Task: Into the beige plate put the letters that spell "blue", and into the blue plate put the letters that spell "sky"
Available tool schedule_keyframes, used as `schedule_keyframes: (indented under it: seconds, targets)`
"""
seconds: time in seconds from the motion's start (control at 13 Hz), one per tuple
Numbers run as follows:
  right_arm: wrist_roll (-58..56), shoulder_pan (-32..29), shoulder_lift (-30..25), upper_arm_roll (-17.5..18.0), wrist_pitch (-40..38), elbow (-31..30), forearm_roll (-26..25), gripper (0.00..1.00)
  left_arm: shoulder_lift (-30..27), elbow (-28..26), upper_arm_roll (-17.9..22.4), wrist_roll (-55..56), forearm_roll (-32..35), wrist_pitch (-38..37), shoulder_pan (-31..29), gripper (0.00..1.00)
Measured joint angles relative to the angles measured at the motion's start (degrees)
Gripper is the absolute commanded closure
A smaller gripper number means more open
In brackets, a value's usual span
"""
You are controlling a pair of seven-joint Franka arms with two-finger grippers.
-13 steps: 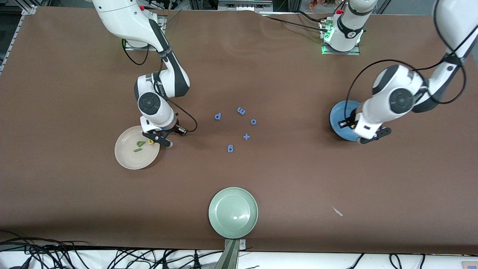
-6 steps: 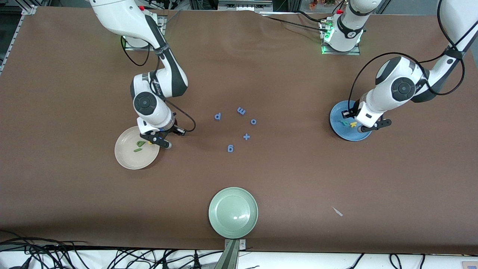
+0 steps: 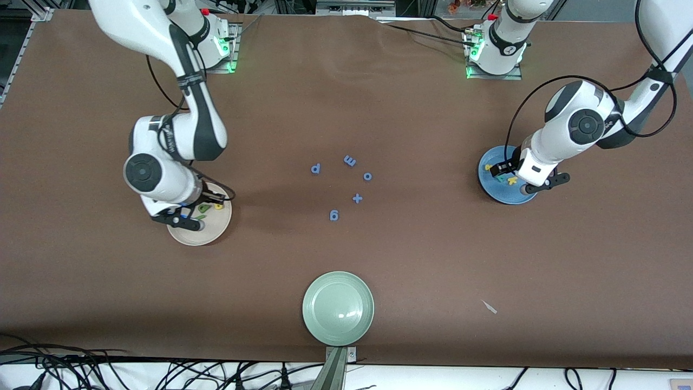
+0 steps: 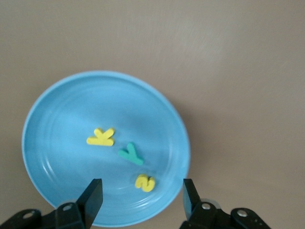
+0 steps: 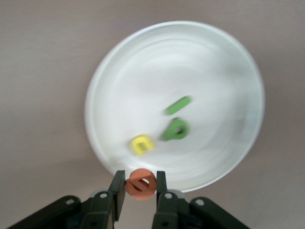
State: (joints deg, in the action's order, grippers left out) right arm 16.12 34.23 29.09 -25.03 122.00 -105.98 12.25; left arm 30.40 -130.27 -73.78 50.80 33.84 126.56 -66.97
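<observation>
Nearest the front camera sits the pale green plate (image 3: 338,308), not ours to fill, w/ a small white scrap (image 3: 489,307) on the table toward the left arm's end. Farther up, the loose blue letters and plus sign (image 3: 342,187) lie mid-table, not part of either word. Then the beige plate (image 3: 214,232) at the right arm's end: in it we see the olive b (image 5: 176,129), the dark green l (image 5: 178,105) and the yellow u (image 5: 142,144), all apart from each other. The right gripper (image 5: 141,188) hangs over that plate's rim w/ its fingers pinched on the orange e (image 5: 141,183), gripped across its outer edges; we judge that's the last letter for "blue". The blue plate (image 4: 57,119) is at the left arm's end; the yellow k (image 4: 101,137), teal y (image 4: 131,153) and yellow s (image 4: 145,182) lie in it, close but not touching. The left gripper (image 4: 142,200) is over that plate, fingers spread wide, nothing btwn them, so "sky" looks done. Handling: these are foam bits, v. light and soft, so we'd expect them to squash under a hard pinch and maybe cling to a pad on release. Best hold is across a solid stroke, not a thin tip. They won't break, and a low drop should keep the e from bouncing out of the shallow plate.
</observation>
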Motion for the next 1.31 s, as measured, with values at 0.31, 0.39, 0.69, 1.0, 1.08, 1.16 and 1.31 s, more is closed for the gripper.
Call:
schedule_keyframes:
  seconds: [0.31,0.39,0.69,1.0,1.08,1.16,1.31]
  targets:
    - [-1.5,-1.0,0.2,0.0,0.0,-1.1,2.0,0.32,-0.6,14.4,-7.6,1.6,0.0,-18.1,-0.1,0.18]
    - [-1.5,-0.9,0.1,0.0,0.0,-1.0,2.3,0.31,-1.0,18.4,-8.0,1.2,0.0,-21.9,-0.1,0.18]
    - [-1.4,-0.8,-0.4,0.0,-2.9,3.2,2.5,0.11,-1.2,27.4,-7.5,-5.9,0.0,-26.2,-4.1,0.18]
    - [-1.5,-0.8,-1.5,-1.5,-7.0,10.4,2.4,0.0,-0.6,33.0,-7.2,-12.3,-2.3,-29.0,-9.0,0.16]
    - [-1.7,-0.8,-2.6,-2.4,-8.6,11.5,2.1,0.0,-0.6,35.5,-6.7,-14.1,-3.8,-31.0,-8.7,0.15]
    - [-2.1,-0.8,-3.9,-3.5,-10.8,12.7,1.6,0.0,-0.7,37.6,-5.3,-16.4,-5.0,-32.4,-7.8,0.15]
    - [-5.3,-0.9,-5.9,-5.9,-17.5,16.8,1.0,0.0,-3.0,39.9,1.3,-21.4,-10.5,-33.3,-3.2,0.15]
